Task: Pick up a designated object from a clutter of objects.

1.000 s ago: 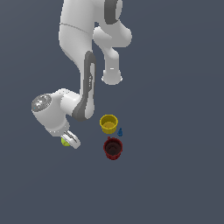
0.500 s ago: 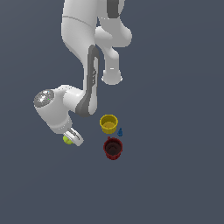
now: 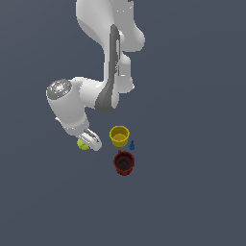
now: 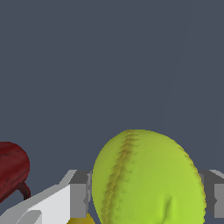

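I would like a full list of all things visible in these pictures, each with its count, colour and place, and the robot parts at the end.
ball: one, yellow-green with a seam, between the end effector's fingers, on the exterior view's left of the cups.
yellow cup: one, yellow, upright, near the middle of the exterior view.
red cup: one, dark red, upright, just below the yellow cup in the exterior view.
cone: one, blue, tiny, beside the yellow cup on the exterior view's right.
arm: one, white and grey, reaching down from the top of the exterior view.
end effector: one, grey fingers either side of the ball.
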Controlling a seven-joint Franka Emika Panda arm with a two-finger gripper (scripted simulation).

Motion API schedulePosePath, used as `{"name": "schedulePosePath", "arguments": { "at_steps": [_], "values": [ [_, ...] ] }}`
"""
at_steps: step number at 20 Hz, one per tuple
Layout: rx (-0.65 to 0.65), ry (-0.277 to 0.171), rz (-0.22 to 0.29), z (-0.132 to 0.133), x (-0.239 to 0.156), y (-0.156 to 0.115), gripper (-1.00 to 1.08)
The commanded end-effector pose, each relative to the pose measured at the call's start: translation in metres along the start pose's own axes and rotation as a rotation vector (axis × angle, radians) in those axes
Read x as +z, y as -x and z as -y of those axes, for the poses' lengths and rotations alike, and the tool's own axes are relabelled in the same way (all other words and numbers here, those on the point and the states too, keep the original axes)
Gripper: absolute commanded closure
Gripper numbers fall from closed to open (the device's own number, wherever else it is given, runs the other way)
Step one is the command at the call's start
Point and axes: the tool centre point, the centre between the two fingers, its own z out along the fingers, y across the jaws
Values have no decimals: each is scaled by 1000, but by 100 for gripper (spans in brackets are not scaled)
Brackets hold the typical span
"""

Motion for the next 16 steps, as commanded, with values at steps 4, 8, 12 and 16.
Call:
{"name": "schedulePosePath", "arguments": {
  "at_steps": [4,8,12,16],
  "values": [
    [-1,-1,-2,25,-44,32,108],
    [0,0,-3,43,-78,57,108],
    [0,2,-4,63,-114,83,108],
    [0,3,-5,84,-153,110,108]
  ]
}}
